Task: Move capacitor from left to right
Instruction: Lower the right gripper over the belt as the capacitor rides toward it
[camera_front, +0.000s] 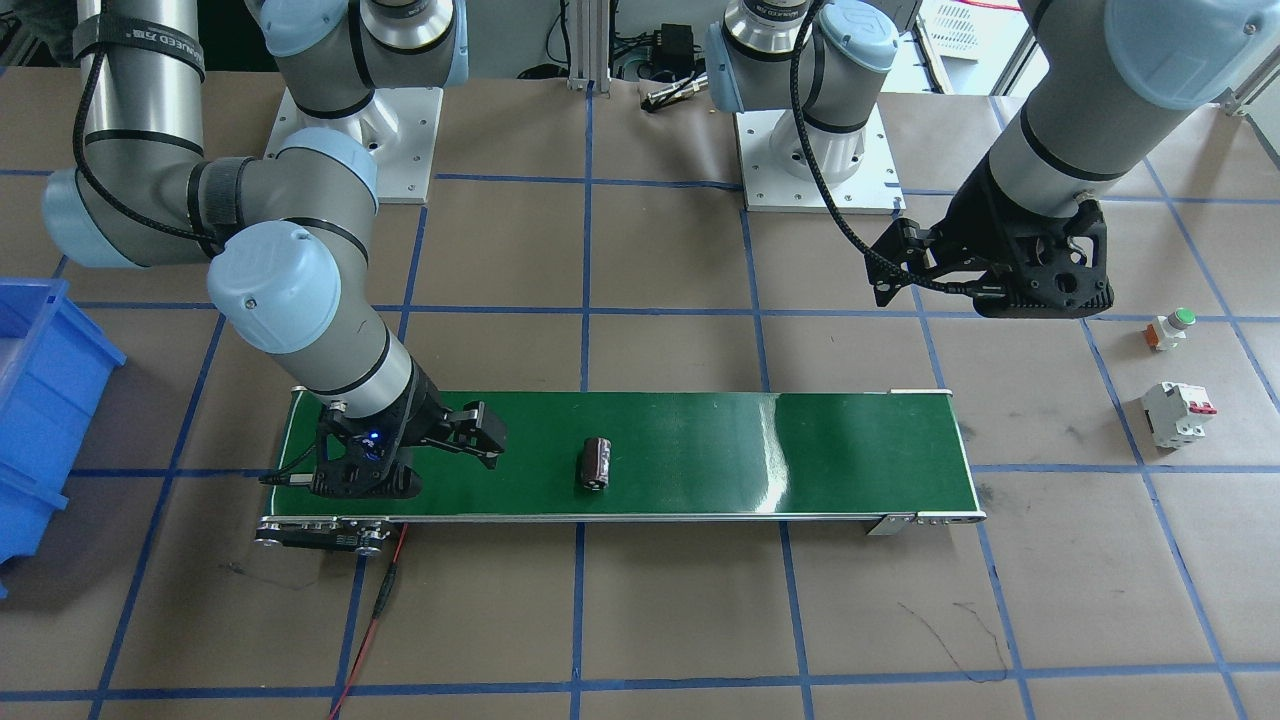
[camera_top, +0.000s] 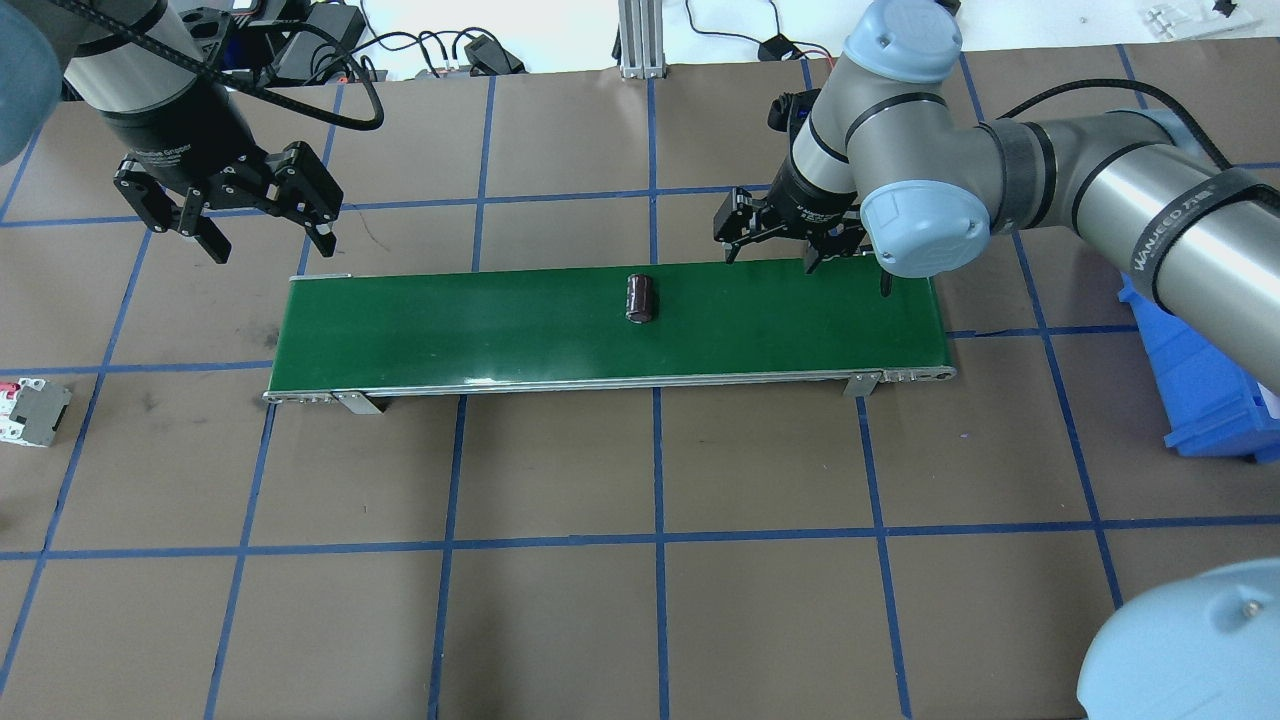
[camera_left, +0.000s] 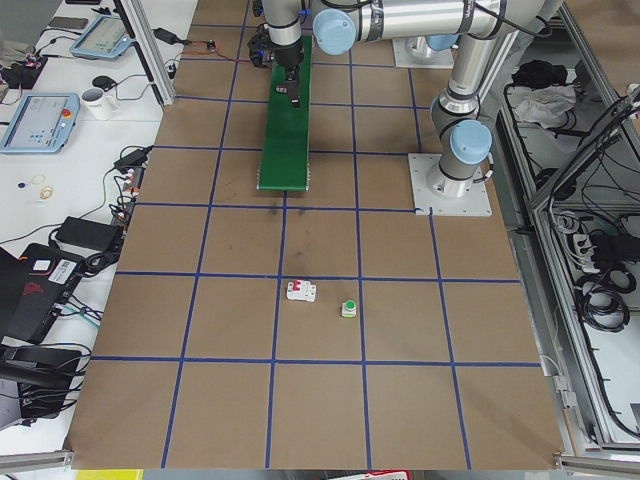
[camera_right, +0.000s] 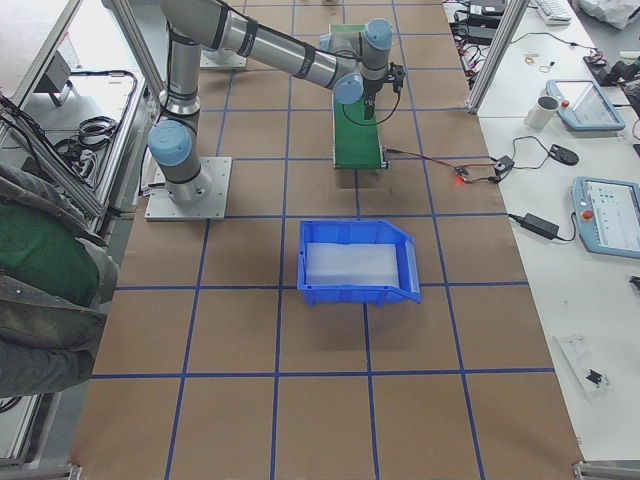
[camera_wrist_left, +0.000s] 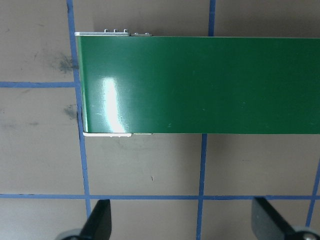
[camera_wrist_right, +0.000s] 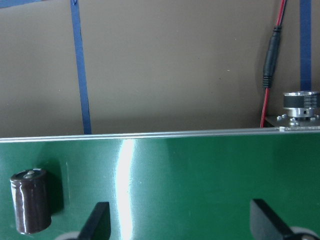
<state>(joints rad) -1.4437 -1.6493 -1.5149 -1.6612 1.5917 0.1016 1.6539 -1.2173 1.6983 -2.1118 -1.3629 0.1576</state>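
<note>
Capacitor (camera_top: 641, 298), a dark brown cylinder, lying on its side near the middle of the green conveyor belt (camera_top: 450, 330), just above centre in the overhead frame and slightly left of centre in the front-facing frame (camera_front: 597, 463). Nothing touches it. Right gripper (camera_top: 770, 258) hangs over the belt's upper edge, right of centre in the overhead frame, jaws spread and empty, clearly apart from the capacitor; in the front-facing frame the same gripper (camera_front: 490, 437) appears at lower left over the belt's end. The right wrist view places the capacitor (camera_wrist_right: 31, 201) at lower left, outside the nearer of the two dark fingertips (camera_wrist_right: 97, 222), with glossy belt between them. Left gripper (camera_top: 270, 245) hovers at upper left of the overhead frame, above bare table beyond the belt's left corner, jaws likewise wide apart and holding nothing; its wrist view shows both fingertips (camera_wrist_left: 97, 220) at the bottom edge, over brown table with blue tape lines, and the belt's end in the upper part. A white circuit breaker (camera_front: 1178, 413) and a green-capped push button (camera_front: 1172, 328) stand on the table at the right of the front-facing frame, near each other and well apart from the belt. A blue bin (camera_front: 40, 400) sits at the left edge of that frame.
</note>
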